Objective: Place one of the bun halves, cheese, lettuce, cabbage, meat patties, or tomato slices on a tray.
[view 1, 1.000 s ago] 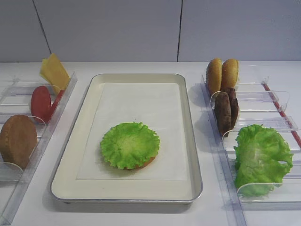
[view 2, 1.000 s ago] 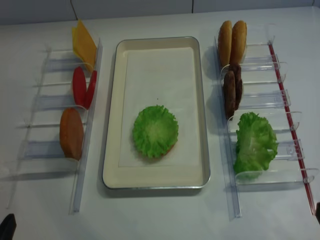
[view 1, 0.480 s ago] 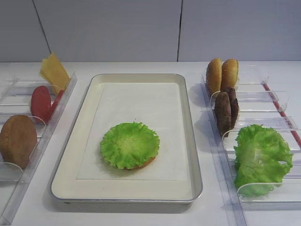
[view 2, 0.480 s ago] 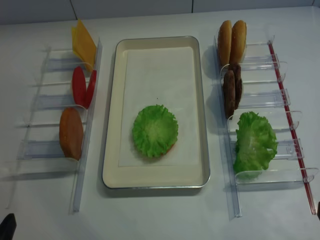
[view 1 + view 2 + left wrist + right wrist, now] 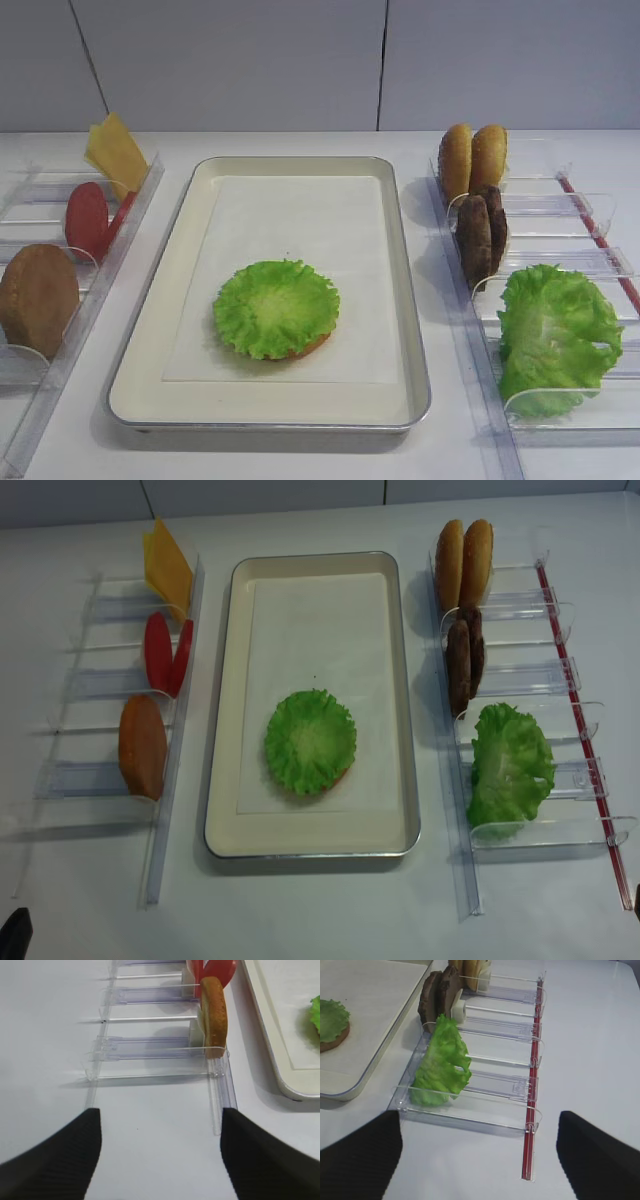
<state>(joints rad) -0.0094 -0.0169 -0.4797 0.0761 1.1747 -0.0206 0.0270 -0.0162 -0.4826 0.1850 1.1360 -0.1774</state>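
Both arms sit back at the near edge of the table, nothing held. Right gripper (image 5: 477, 1147): jaws wide apart, only bare table between them; the right clear rack (image 5: 520, 1087) lies just ahead of the jaws, the bulky green leaf (image 5: 441, 1062) ahead and left of them, standing in the nearest slot, then the meat patties (image 5: 437, 995) further ahead, the bun halves (image 5: 472, 158) at the far end. Left gripper (image 5: 160, 1152): jaws also spread wide and empty, with the near end of the left rack (image 5: 150, 1052) straight ahead, a bun half (image 5: 214, 1015) on edge ahead and right of the jaws, tomato slices (image 5: 212, 970) beyond it; the cheese (image 5: 167, 568) is at that rack's far end. Pieces are stood on edge in slots, probably so fingers can pinch them across the faces from above. The lettuce (image 5: 311, 742) lies flat on a bun half (image 5: 310, 347) on the paper in the tray (image 5: 240, 825), towards its near end, well to the left of the right jaws and right of the left jaws. This placement looks done. Open room: the far part of the tray paper is bare, and the table between the jaws and the rack ends is free. The raised tray rim and upright rack dividers are the edges to clear.
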